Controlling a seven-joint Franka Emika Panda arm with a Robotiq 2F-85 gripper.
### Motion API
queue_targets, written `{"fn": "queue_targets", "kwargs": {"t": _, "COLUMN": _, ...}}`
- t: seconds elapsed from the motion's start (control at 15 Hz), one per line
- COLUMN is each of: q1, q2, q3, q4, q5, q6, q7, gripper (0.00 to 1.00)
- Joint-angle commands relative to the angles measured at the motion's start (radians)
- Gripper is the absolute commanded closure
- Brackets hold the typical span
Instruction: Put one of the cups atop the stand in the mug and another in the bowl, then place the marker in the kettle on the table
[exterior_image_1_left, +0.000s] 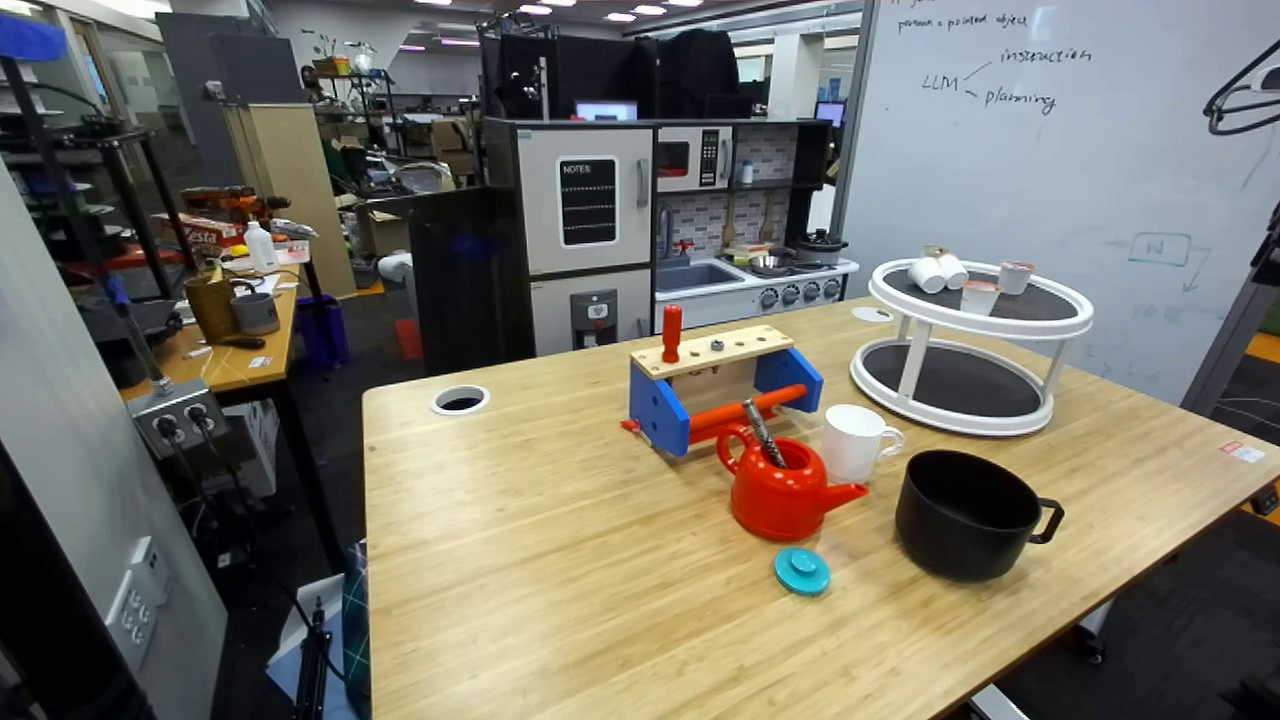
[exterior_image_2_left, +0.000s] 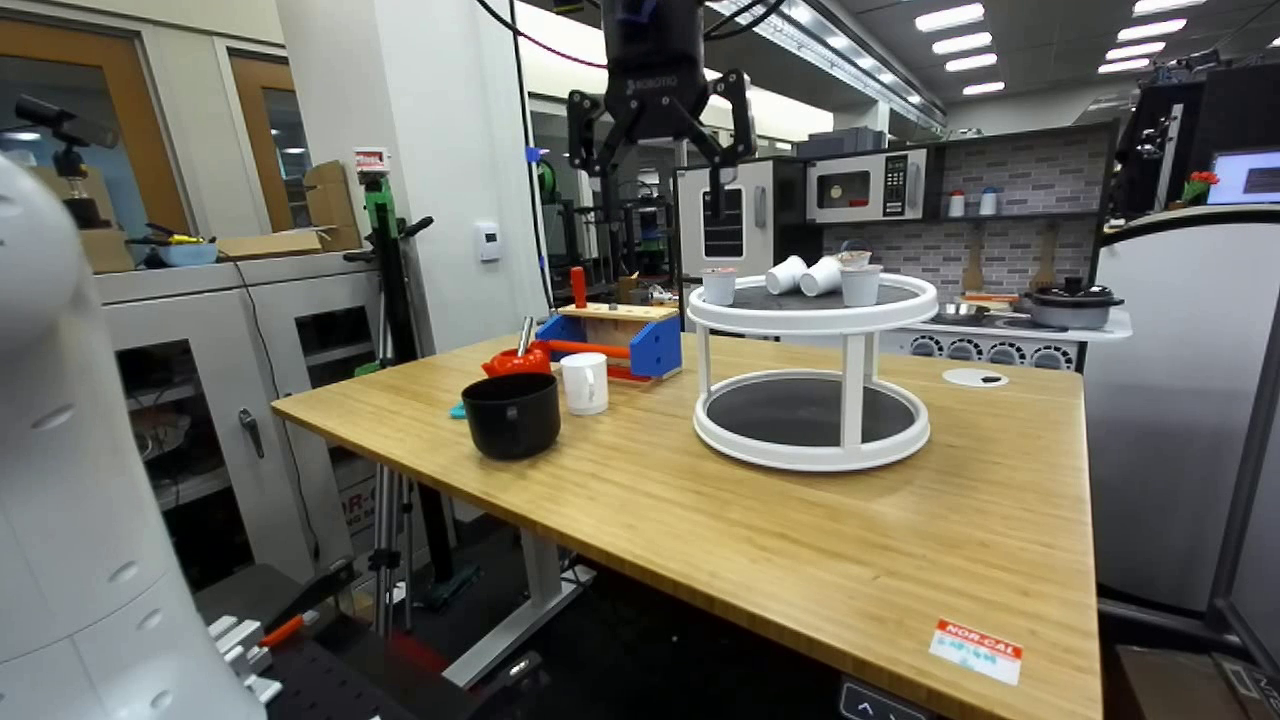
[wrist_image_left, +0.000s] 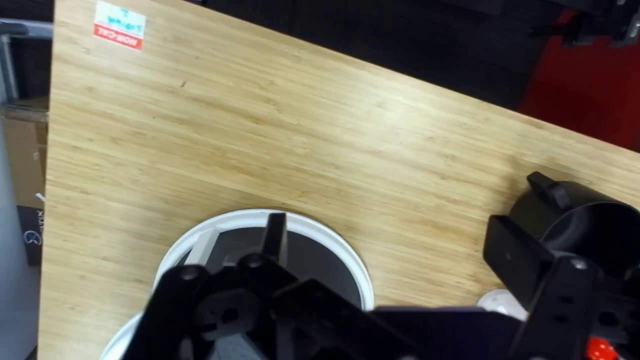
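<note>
My gripper hangs high above the table, open, its fingers wide apart with nothing between them; it is partly in view at the right edge of the exterior view with the whiteboard. Below and left of it in that exterior view is the two-tier stand. Several small white cups are on its dark top, some upright, two on their sides. The white mug stands upright between stand and red kettle. A slim dark-and-silver pen, apparently the marker, leans out of the kettle's opening. The black bowl looks empty inside.
Behind the kettle is a blue block rack with a red peg standing up. A teal lid lies in front of the kettle. A toy kitchen and a whiteboard stand beyond the table.
</note>
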Motion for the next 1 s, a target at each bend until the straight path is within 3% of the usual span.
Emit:
{"fn": "queue_targets", "kwargs": {"t": 0.0, "q1": -0.032, "q2": 0.076, "q3": 0.064, "q4": 0.065, "q5": -0.047, "q6": 0.002, "q7": 0.022, "gripper": 0.0}}
{"fn": "queue_targets", "kwargs": {"t": 0.4, "q1": 0.042, "q2": 0.149, "q3": 0.108, "q4": 0.142, "q5": 0.107, "q6": 0.001, "q7": -0.03, "gripper": 0.0}}
{"fn": "queue_targets", "kwargs": {"t": 0.93, "q1": 0.036, "q2": 0.155, "q3": 0.152, "q4": 0.143, "q5": 0.125, "q6": 0.004, "q7": -0.015, "gripper": 0.0}}
